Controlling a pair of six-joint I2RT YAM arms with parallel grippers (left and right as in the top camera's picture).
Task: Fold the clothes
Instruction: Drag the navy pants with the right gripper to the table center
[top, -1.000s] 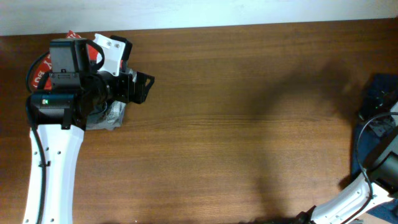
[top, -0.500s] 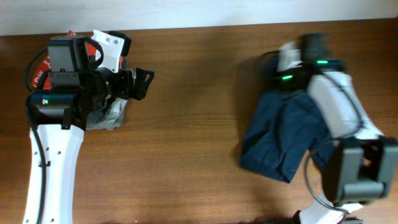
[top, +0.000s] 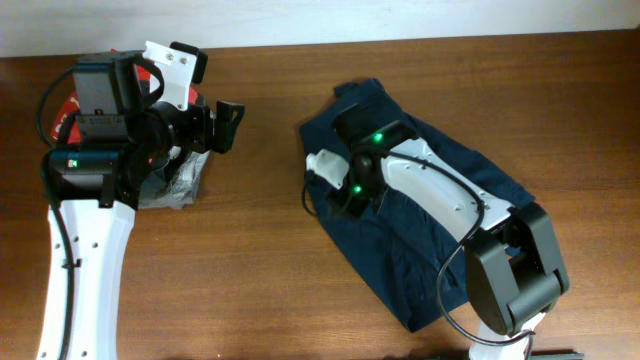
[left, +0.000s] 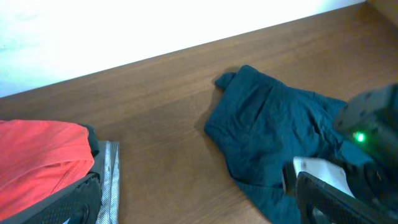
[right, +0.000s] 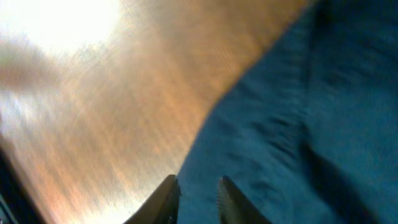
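On the bench (top: 300, 280), the clothes (top: 395, 265) lay rumpled under and behind the right fingers (right: 171, 198). Those stood barely parted at the hem, gripping or not we could not tell, so we judged a thin pinch might slip and bunch the cloth. Bare wood lay open ahead of them, with the left fingers (top: 228, 122) wide open, empty and well apart.

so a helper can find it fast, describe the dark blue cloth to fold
On the brown wooden table, look at the right half, under the white robot arm. There lies a large plain dark navy-blue cloth garment, rumpled. Unlike the red garment and grey folded garment far left, it is spread out.
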